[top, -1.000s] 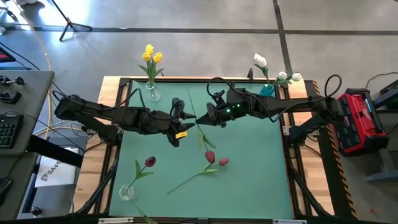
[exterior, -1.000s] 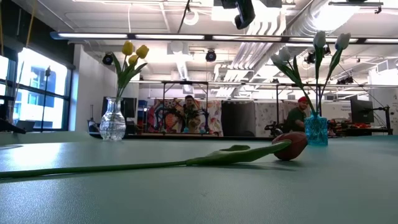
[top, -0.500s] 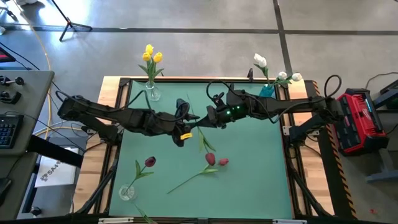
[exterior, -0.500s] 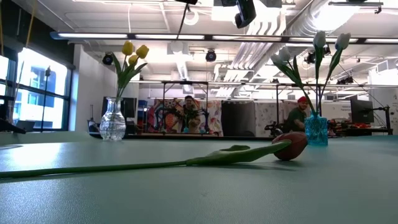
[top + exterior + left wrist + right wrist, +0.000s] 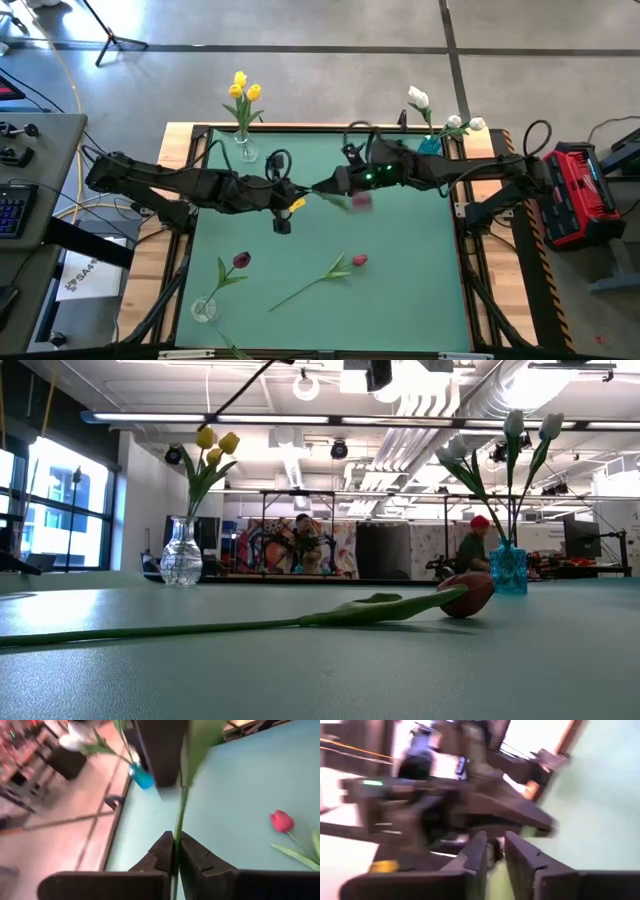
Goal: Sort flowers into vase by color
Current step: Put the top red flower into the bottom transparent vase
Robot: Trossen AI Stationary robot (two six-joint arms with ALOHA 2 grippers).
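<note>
Above mid-table, left hand (image 5: 176, 851) pinches blurred tulip stem (image 5: 181, 807).

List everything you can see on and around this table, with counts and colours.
Yellow tulips: three, yellow, in a clear vase at the mat's far left corner.
White tulips: three, white, in a blue vase at the far right corner.
Red tulips: three, dark red; one lifted at mid-table, one lying on the mat, one near left.
Small clear vase: one, near left corner.
Mat: one, green, covering the table.
Red case: one, right of the table.
People: two, far background.
Left tool: one, dark, shut on the lifted tulip's stem.
Right tool: one, dark, at mid-table facing the left one.
</note>
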